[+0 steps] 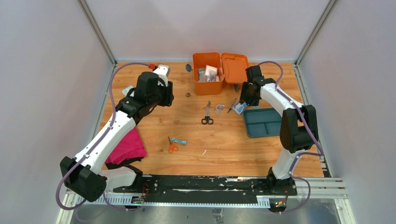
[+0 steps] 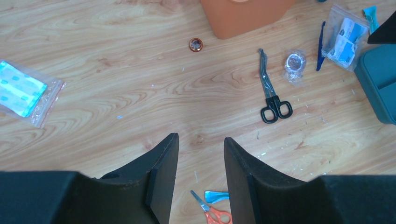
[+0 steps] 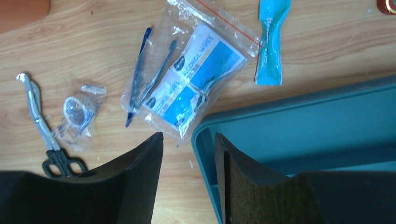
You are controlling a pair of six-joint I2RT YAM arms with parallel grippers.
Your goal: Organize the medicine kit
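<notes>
Enclosed booth, evenly lit.
Pale grey walls (image 1: 42, 70) and metal corner posts (image 1: 98, 32) surround a light wooden surface (image 1: 243, 154).

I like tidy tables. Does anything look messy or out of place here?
Yes. The kit stands open, but supplies lie scattered outside it on the table: black scissors, orange scissors, and a wipes bag beside the tray.

Two pairs of scissors: black scissors (image 2: 267, 86), orange scissors (image 1: 173, 148). One medicine kit (image 1: 208, 87), one teal tray (image 1: 262, 123), one pink cloth (image 1: 127, 145), one blue tweezers (image 3: 139, 74)
</notes>
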